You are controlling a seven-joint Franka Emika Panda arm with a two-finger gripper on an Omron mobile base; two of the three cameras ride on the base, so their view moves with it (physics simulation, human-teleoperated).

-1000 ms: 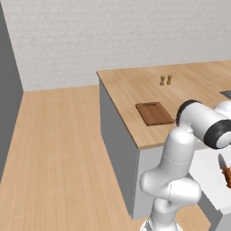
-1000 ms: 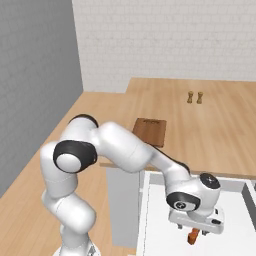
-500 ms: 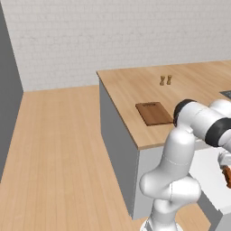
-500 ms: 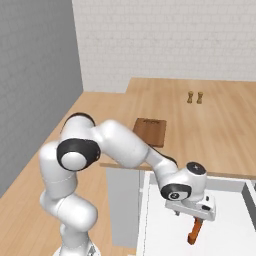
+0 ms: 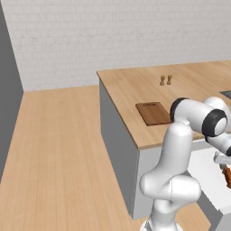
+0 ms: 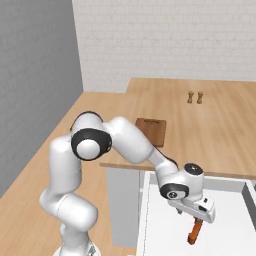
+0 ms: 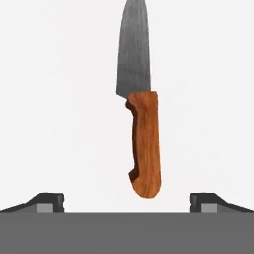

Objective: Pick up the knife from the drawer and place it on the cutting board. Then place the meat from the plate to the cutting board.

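End effector [image 7: 127, 203] is spread wide, nothing held; both finger tips [image 7: 47, 202] sit at the bottom corners of the hand view with the knife [image 7: 140, 114] centred in the gap above them. Looks like a pre-grasp line-up: tips straddle the handle's long axis so the jaws would close across its width, judging by the layout. No contact visible yet.

Knife lies flat on the white floor of the drawer [image 6: 165, 235], orange-brown handle toward the end effector, grey blade pointing to the top of the hand view.

In the right base view the end effector [image 6: 192, 212] hangs low over the open drawer at lower right of the frame, with the knife [image 6: 195, 231] handle poking out just below it. That view gives the height and the drawer walls; the hand view does not. The hand view gives the full knife, blade included, and the lateral centring, which the base views hide behind the wrist.

Left base view catches a sliver of orange handle [image 5: 227, 176] at the right edge, arm blocking the rest. It does show the cutting board [image 5: 154, 112] clearly, mid-frame on the bench [image 5: 131, 88] near its front edge. The board [image 6: 152, 131] sits well apart from the drawer, up on the bench, so the carry will need a lift and a reach back.

Two small wooden shakers [image 6: 195, 97] stand further back on the bench, clear of the board.
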